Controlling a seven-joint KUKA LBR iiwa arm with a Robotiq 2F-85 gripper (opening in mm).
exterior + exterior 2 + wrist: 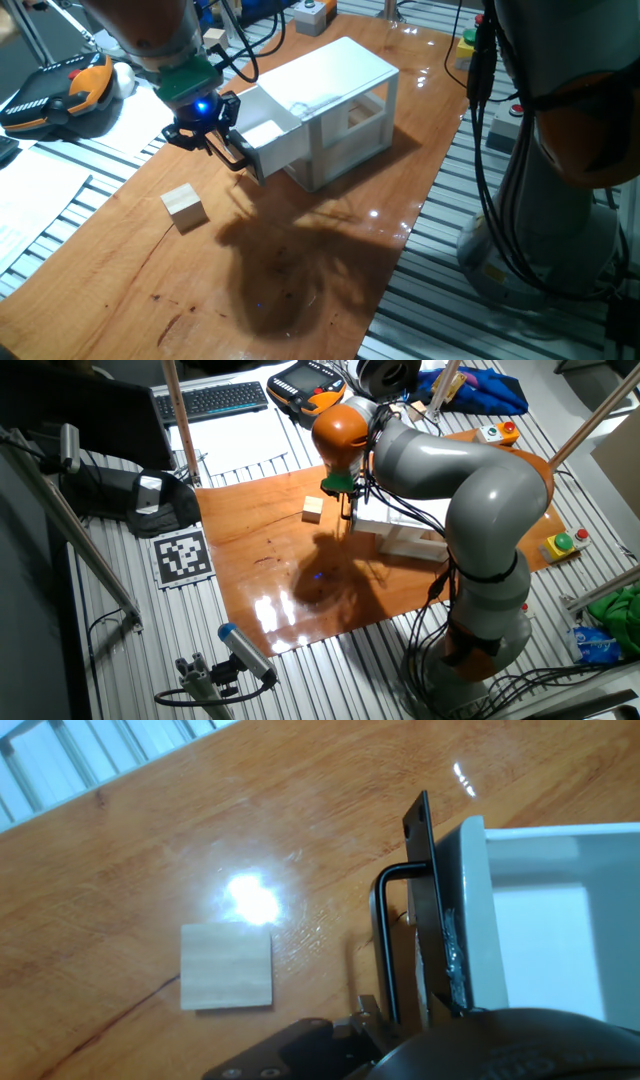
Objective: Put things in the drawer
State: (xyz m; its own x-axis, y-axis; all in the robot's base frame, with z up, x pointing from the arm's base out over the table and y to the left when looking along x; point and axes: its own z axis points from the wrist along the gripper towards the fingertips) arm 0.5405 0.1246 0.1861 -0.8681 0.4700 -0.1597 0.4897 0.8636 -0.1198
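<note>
Hovering at the black handle (pixel 395 935) of the pulled-out upper drawer (pixel 268 135), the gripper (pixel 212 142), its fingers part open, seems finished opening, so next it should cross to the wooden cube (pixel 185 207) lying near that drawer's front and grasp it.

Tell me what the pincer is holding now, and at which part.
The pincer is at the black handle of the pulled-out upper drawer; whether it grips the handle cannot be told. The wooden cube lies free on the table.

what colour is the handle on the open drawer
Black. The bar handle on the white drawer shows best in the hand view.
</note>
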